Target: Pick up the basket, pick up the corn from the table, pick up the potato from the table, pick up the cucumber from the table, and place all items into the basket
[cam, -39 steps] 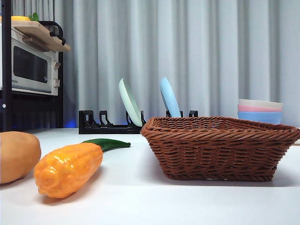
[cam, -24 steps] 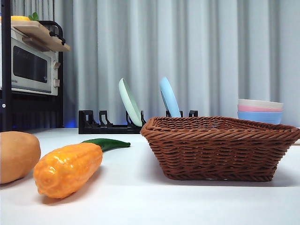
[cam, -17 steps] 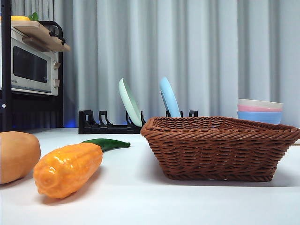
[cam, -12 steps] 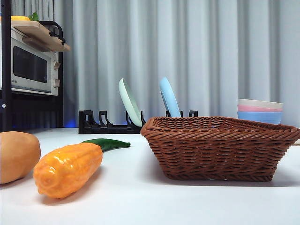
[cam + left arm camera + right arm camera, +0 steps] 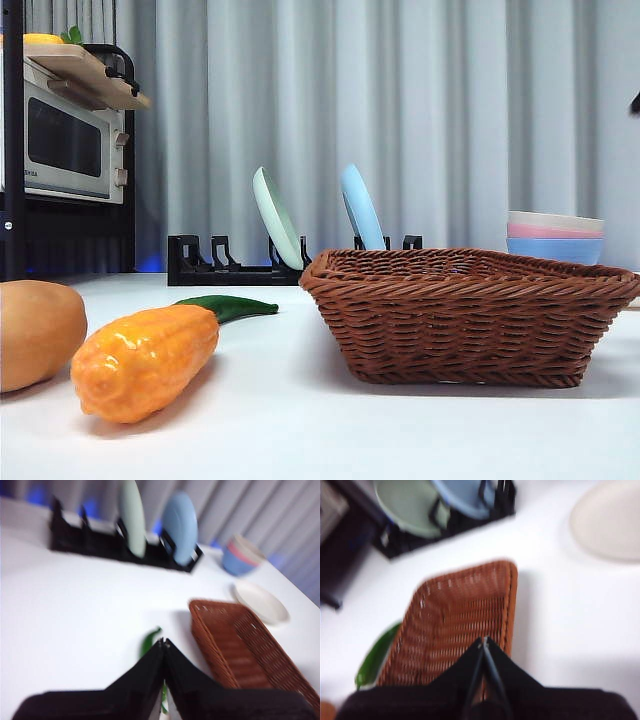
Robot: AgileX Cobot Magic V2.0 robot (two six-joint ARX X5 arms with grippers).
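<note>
Front view: table carries everything, nothing lifted, so the job looks at its first step, grabbing the basket. Basket sits empty at right. Right gripper hangs above the basket, jaws clenched together, holding nothing; it needs to spread and drop onto the rim. Left gripper is also pinched closed, short of the cucumber. Potato at far left touches the corn; the cucumber lies behind the corn.
</note>
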